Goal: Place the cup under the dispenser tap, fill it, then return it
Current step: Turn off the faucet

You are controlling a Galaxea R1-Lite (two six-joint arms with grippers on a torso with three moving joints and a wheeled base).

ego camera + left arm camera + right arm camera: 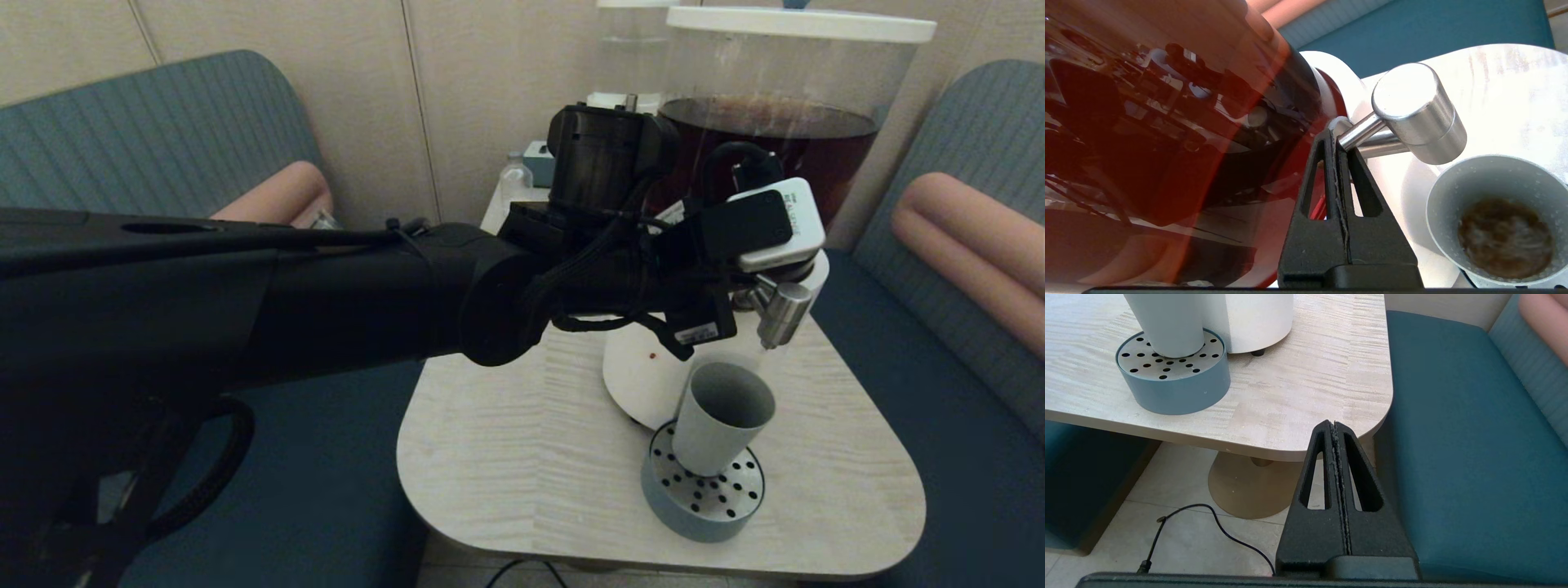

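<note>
Head view is dim; the left wrist view has table glare, tank reflections, blurred liquid.

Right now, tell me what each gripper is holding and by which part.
Nothing is held. The left gripper, fingers shut, rests its tips against the dispenser tap stem above the cup. The right gripper is shut, parked off the table.

My head looks down on the drip tray; my right wrist views it low, close, beside the worktop.
</note>
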